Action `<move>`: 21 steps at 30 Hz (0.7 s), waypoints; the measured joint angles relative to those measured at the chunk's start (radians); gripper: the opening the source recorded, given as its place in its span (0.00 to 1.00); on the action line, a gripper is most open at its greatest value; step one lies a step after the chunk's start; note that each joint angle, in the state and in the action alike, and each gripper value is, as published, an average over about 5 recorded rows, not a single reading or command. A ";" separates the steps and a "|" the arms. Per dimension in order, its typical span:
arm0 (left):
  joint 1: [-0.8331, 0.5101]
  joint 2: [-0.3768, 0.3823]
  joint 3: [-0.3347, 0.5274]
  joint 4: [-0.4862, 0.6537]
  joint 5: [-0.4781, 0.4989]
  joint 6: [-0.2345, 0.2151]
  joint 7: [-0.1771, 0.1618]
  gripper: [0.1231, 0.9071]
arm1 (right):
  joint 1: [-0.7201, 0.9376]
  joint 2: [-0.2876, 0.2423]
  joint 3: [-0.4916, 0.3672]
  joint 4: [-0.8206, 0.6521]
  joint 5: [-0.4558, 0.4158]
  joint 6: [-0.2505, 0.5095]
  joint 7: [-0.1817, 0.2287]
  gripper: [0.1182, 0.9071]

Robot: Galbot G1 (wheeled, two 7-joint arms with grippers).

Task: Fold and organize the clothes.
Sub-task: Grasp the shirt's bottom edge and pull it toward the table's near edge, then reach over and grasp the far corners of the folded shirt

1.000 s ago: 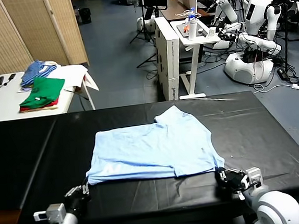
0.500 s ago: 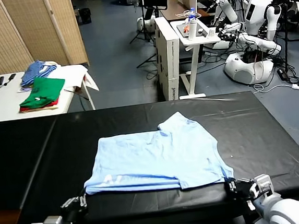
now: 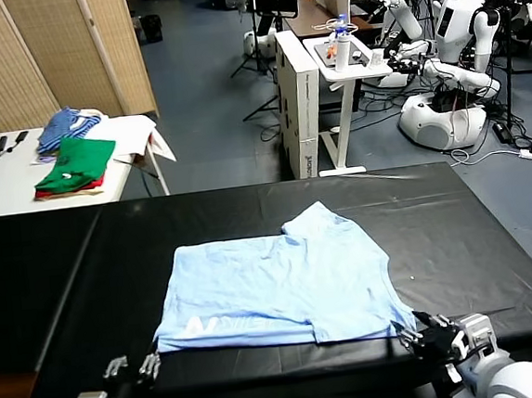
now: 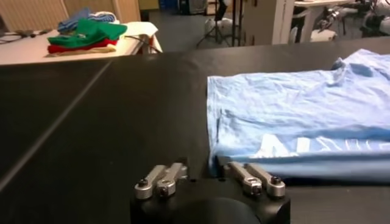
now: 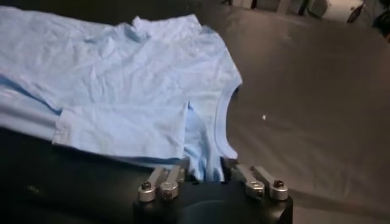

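The clothes, one pale sky-blue T-shirt [image 3: 278, 282], lie folded flat on the black table [image 3: 456, 238], a white printed mark [image 3: 203, 326] showing at the near left. At the shirt's near left corner sits my left gripper [image 3: 132, 367], open. In the left wrist view the shirt [image 4: 304, 109] ends just ahead of that gripper [image 4: 207, 173], its corner lying loose between the spread fingers [image 4: 161, 179]. By the near right corner is my right gripper [image 3: 427, 337], also open. In the right wrist view the shirt's hem [image 5: 201, 152] lies slack between the spread fingers of that gripper [image 5: 207, 175].
A white side table [image 3: 3, 175] at the far left holds green and red folded garments [image 3: 75, 167] and a blue-striped and white cloth pile [image 3: 68, 125]. Beyond the black table stand a white cart [image 3: 347, 57] and other robots [image 3: 451, 71]. Both grippers sit at the table's near edge.
Both grippers drew the shirt's near edge toward me, then opened and let go of its corners. The shirt now lies still on the table.
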 joint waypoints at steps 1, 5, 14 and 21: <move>-0.002 -0.002 -0.004 -0.003 -0.001 0.001 -0.004 0.92 | 0.016 -0.001 -0.006 -0.008 0.003 0.000 -0.004 1.00; -0.022 -0.007 -0.020 -0.006 -0.026 0.000 -0.016 1.00 | 0.107 -0.002 -0.043 -0.054 0.010 0.000 -0.022 1.00; -0.132 0.017 -0.031 0.046 -0.098 0.007 -0.016 1.00 | 0.307 -0.020 -0.130 -0.162 0.035 0.000 -0.041 1.00; -0.122 0.028 -0.036 0.062 -0.055 0.039 0.001 1.00 | 0.342 -0.034 -0.133 -0.205 0.035 0.000 -0.052 1.00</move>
